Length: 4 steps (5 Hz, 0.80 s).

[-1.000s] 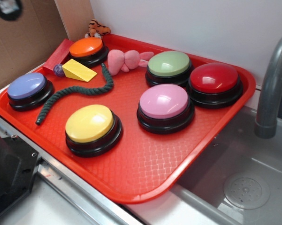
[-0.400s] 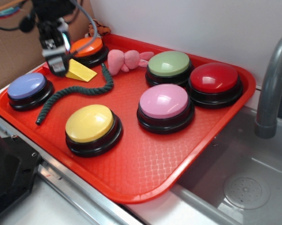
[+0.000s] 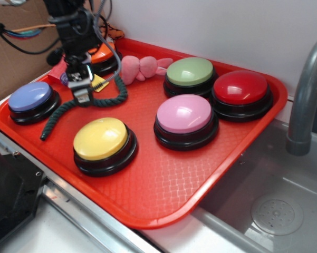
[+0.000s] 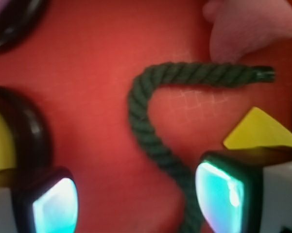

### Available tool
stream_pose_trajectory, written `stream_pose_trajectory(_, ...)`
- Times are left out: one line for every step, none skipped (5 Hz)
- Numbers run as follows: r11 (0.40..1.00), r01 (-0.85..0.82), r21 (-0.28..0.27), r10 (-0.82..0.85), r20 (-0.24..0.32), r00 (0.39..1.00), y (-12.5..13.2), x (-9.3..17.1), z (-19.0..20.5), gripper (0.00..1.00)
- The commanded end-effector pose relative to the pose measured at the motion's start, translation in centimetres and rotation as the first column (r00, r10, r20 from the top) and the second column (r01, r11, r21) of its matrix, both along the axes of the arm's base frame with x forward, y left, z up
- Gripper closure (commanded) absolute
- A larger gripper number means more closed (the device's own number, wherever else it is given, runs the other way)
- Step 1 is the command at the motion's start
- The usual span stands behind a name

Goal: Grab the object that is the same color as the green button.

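Note:
A dark green twisted rope (image 3: 103, 100) lies curved on the red tray (image 3: 163, 184), running from the pink plush toward the blue button. In the wrist view the rope (image 4: 150, 133) passes between my fingers, close to the right pad (image 4: 218, 196). My gripper (image 3: 80, 93) hangs open just over the rope's middle, nothing held; in the wrist view the gripper (image 4: 136, 201) shows both pads wide apart. The green button (image 3: 190, 73), pale sage top on a black base, stands at the back of the tray, well to the right of the gripper.
Around the rope stand a yellow button (image 3: 101, 141), blue button (image 3: 30, 98), orange button (image 3: 102, 57), pink button (image 3: 184, 116) and red button (image 3: 241, 88). A pink plush (image 3: 140, 68) and yellow wedge (image 3: 99, 82) lie behind it. A sink (image 3: 274, 211) and faucet (image 3: 306, 95) are right.
The arm entered from the upper left and came down and right, from above the yellow wedge to just over the rope's middle. The objects on the tray have not moved.

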State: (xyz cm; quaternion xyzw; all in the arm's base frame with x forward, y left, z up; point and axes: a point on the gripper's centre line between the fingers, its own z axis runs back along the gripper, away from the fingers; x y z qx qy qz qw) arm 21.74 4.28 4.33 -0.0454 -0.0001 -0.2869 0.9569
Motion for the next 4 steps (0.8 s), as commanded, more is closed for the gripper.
stream_pose_trajectory(0.997,-0.026,0.066,0.021,0.078,0.997,-1.4,2.0,-0.9,0.00)
stream_pose_trajectory(0.998,-0.028,0.061,0.023,0.079,0.997,-1.3,2.3,-2.1,0.08)
stream_pose_trajectory(0.998,-0.043,0.046,0.039,0.075,0.996,-1.4,2.6,-3.1,1.00)
stream_pose_trajectory(0.999,-0.027,0.042,0.025,0.056,0.998,-1.5,3.0,-3.9,1.00)
